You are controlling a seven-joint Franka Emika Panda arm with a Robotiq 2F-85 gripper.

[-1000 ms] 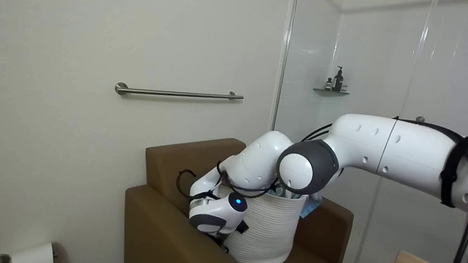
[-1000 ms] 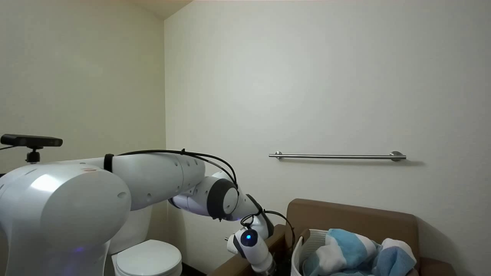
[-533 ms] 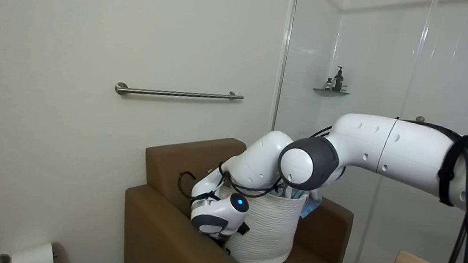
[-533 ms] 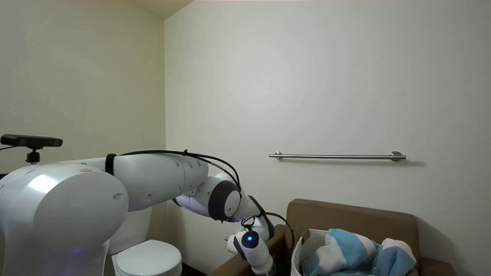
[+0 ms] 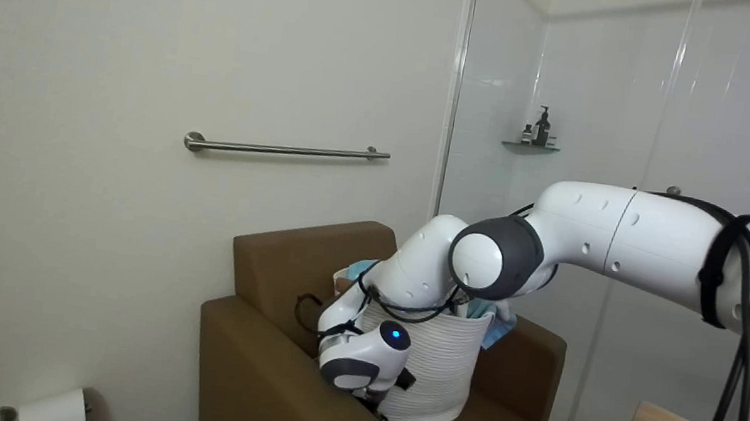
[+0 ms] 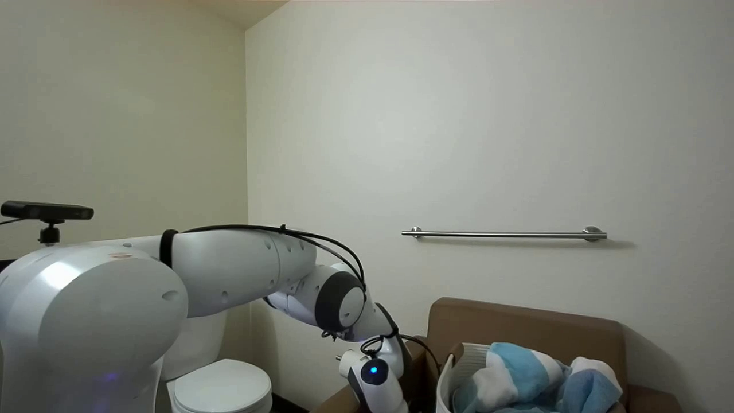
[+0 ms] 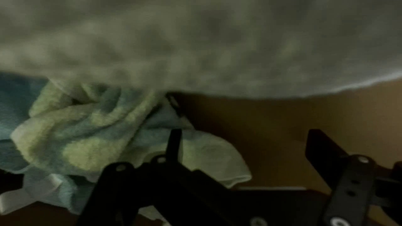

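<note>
The gripper point(image 7: 246, 144) stood wide apart low beside the basket point(image 5: 433, 375), its two dark fingers point(image 7: 323, 157) gripping nothing. Nearest was a crumpled cloth point(image 7: 91, 144), thick-piled, blue-grey with pale yellowish patches, bunched in folds at the left of the wrist view and running out to a smooth pale corner that showed between the fingers; whether either finger touched it could not be told. It lay on brown upholstery next to the one basket, white, ribbed and round-walled, upright on the seat of a single brown armchair point(image 5: 294, 401). Blue and white towels point(image 6: 519, 370) were heaped inside, too bundled to count, and one light-blue corner point(image 5: 498, 331) hung over the rim. Farther out came one metal rail point(image 6: 504, 234) on the wall, one corner shelf point(image 5: 530, 146) with two dark bottles point(image 5: 541, 131) and a small pale item too far off to make out, and one toilet point(image 6: 222, 385), cut off below and partly covered by the robot arm point(image 6: 241, 269). In both exterior views the fingers were hard to see, behind wrist and armrest or below the edge. The wrist view was dim, the basket's wall a blur across its top.
</note>
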